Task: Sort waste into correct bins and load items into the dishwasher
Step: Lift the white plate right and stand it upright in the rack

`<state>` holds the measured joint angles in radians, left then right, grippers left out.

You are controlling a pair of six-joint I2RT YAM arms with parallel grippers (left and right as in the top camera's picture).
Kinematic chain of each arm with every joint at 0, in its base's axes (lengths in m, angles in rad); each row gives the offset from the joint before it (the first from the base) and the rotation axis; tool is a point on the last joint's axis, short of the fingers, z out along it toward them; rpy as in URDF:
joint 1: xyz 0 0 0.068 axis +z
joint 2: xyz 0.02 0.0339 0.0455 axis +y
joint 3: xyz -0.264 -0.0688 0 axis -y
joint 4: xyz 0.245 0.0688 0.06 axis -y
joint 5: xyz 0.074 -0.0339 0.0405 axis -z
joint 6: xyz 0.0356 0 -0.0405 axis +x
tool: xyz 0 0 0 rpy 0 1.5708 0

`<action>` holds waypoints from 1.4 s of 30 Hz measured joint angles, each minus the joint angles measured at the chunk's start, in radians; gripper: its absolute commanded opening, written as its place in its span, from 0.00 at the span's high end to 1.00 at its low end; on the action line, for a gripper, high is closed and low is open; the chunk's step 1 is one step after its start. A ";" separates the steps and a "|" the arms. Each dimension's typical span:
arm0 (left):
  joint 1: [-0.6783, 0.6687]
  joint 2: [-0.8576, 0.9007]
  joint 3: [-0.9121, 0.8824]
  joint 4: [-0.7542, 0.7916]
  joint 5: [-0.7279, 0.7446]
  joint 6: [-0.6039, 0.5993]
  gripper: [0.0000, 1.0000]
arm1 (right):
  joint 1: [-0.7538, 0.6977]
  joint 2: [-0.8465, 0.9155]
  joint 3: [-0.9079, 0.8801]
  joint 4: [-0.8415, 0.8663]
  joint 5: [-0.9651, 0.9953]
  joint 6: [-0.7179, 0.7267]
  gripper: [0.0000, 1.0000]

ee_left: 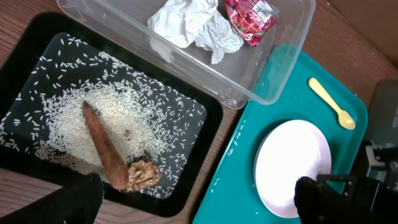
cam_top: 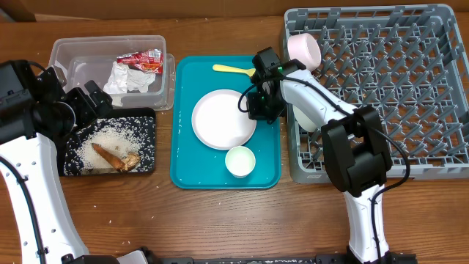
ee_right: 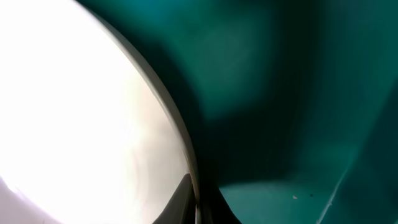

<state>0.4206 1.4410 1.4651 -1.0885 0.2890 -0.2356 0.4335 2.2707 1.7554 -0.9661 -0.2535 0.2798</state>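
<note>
Plate (cam_top: pixel 220 121), white and round, lies on the teal tray (cam_top: pixel 190 172), its rim pinched by your right hand (cam_top: pixel 253 108); lift gently, tilt upright, slot between dish rack (cam_top: pixel 410 95) pegs; left hand (cam_top: pixel 102 101) hangs spread.

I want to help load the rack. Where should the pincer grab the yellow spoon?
Probably pinch the yellow spoon across its thin handle, coming straight down from above: it lies flat on the teal tray, so only its narrow sides offer a grip.
</note>
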 measured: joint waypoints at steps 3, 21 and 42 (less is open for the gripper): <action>0.000 0.000 0.000 0.000 0.000 0.000 0.00 | -0.002 0.000 0.021 -0.033 -0.001 0.004 0.96; 0.000 0.000 0.000 0.000 0.000 0.000 0.00 | -0.094 -0.355 0.600 -0.417 0.463 0.002 0.96; 0.000 0.000 0.000 0.000 0.000 0.000 0.00 | -0.256 -0.416 0.050 -0.243 1.320 0.477 0.96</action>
<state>0.4206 1.4410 1.4651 -1.0885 0.2890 -0.2352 0.1776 1.8545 1.8057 -1.2095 1.0668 0.7570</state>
